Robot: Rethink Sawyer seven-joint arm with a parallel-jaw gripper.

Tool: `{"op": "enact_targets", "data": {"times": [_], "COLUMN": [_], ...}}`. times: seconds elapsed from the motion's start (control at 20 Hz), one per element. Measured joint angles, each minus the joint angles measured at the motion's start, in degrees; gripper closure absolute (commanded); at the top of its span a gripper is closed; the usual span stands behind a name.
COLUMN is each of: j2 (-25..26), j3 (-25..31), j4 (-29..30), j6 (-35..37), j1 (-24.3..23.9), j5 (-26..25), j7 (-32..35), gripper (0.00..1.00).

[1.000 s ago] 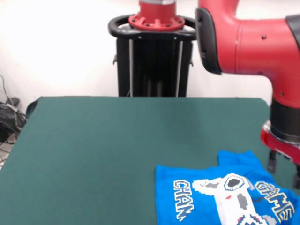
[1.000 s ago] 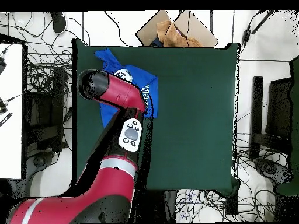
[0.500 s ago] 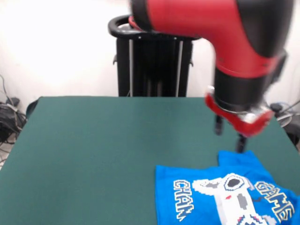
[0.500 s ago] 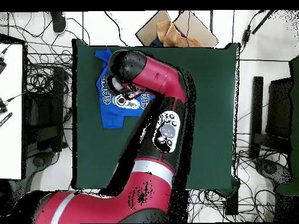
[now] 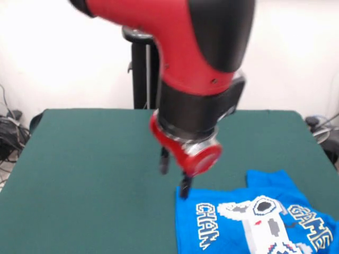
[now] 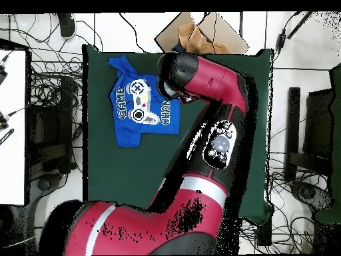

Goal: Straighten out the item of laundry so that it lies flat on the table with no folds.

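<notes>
On green table (image 5: 95,159) — blue T-shirt (image 5: 254,222), print up, rumpled.

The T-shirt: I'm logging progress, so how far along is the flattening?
Done: most of the T-shirt lies print-up on the table, its lettering readable. In hand: the gripper, open, hangs by the shirt's corner, holding nothing. Left: one sleeve and an edge look bunched in the overhead view and need smoothing.
</notes>
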Motion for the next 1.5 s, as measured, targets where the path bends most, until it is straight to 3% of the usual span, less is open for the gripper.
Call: {"op": "enact_targets", "data": {"times": [0.4,0.55,1.5], "j2": [4.6,5.8,2.9], "j3": [0.8,1.2,2.6], "j4": [0.0,0.5,5.3], "j6": [-15.8,-17.7,-15.4], "j1": [-2.8,-3.4,-3.7], "j5": [-0.3,-0.3,-0.5], "j7": [0.0,0.0,0.0], "gripper": [0.00,0.00,0.00]}}
